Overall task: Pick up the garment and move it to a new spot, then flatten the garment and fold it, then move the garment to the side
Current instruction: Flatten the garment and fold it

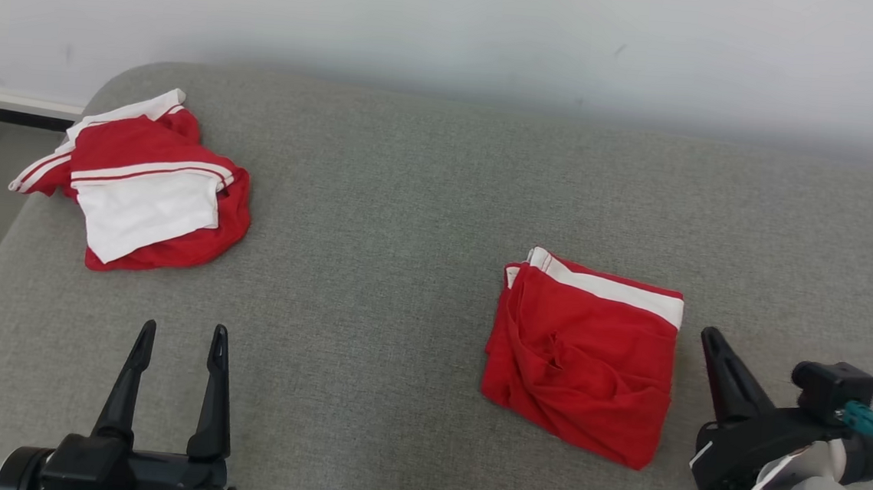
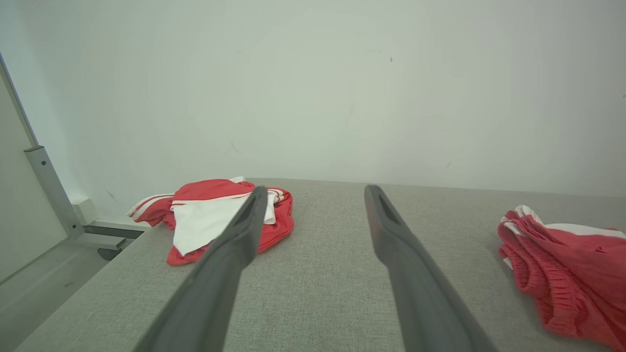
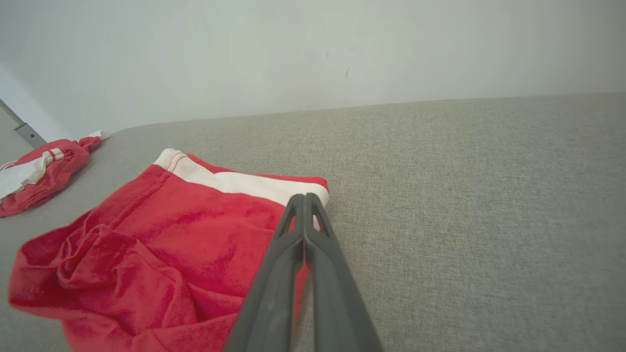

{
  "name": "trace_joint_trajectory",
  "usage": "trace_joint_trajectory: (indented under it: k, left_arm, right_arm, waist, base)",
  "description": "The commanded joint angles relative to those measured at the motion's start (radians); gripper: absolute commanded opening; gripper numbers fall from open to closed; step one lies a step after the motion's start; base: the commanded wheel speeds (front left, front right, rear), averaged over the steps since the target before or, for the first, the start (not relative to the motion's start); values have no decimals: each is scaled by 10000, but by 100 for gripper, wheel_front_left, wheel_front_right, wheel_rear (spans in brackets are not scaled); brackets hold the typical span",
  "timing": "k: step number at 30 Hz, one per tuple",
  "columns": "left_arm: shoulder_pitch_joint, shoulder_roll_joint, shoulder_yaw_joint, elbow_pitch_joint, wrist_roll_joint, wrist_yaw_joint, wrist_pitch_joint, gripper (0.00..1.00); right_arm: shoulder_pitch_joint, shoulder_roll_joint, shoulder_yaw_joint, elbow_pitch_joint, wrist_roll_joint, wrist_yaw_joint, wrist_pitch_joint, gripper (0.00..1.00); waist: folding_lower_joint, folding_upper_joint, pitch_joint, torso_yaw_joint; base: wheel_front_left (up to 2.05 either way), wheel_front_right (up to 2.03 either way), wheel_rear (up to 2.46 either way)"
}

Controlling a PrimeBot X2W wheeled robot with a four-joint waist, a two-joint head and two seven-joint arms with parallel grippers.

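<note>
The folded red garment (image 1: 590, 356) lies right of centre on the grey worktop (image 1: 407, 220), its lower half rumpled. If it is dragged aside by one corner, the top layer would likely peel up and undo the fold. The right end effector (image 1: 712, 345) is pressed shut on nothing, just beside the garment's right edge. The left end effector (image 1: 183, 331) is spread wide and empty. The left wrist view shows the stacked waistband layers, while the head view places a crumpled garment (image 1: 148, 194) well apart.
</note>
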Motion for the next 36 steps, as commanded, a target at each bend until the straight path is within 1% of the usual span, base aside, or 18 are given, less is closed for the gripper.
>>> trace_joint_trajectory:
  k: [1, 8, 11, 15, 19, 26, 30, 36]
  left_arm:
    - [-98, -15, -18, 30, 62, 0, -33, 100]
    - [-171, -17, -77, 84, 86, -46, -33, 100]
    - [-164, -17, -85, 121, 87, -58, -33, 100]
    - [-201, -15, -73, 151, 70, -73, -33, 100]
    - [-243, -15, -37, 170, 50, -84, -33, 100]
    - [-223, -14, -39, 172, 28, -63, -33, 100]
    - [-241, -15, -66, 133, 10, -66, -33, 100]
    - [-236, -15, -64, 59, -16, -70, -33, 100]
  right_arm:
    - [-151, -116, 251, 240, -80, -23, -142, 0]
    - [-645, -235, 1684, 1577, -20, -23, -446, 0]
    - [-803, -119, 2306, 2042, 247, -23, -580, 0]
    - [-998, 15, 3074, 2306, 594, -23, -785, 0]
    - [-1126, 76, 3838, 2306, 939, -23, -962, 0]
    - [-1321, 359, 4720, 2090, 1439, -23, -1113, 0]
    - [-1348, 506, 4942, 1821, 1526, -23, -1115, 0]
    - [-1102, 732, 5174, 1139, 1310, -23, -1107, 0]
  waist:
    - [-1, 0, 55, 106]
    - [-1, 0, 136, 390]
    - [-1, 0, 135, 481]
    - [-1, 0, 155, 583]
    - [-1, 0, 153, 641]
    - [-1, 0, 121, 707]
    - [-1, 0, 131, 769]
    - [-1, 0, 204, 898]
  base:
    - [0, 0, 0]
    - [0, 0, 0]
    - [0, 0, 0]
    - [0, 0, 0]
    - [0, 0, 0]
    - [0, 0, 0]
    - [0, 0, 0]
    - [0, 0, 0]
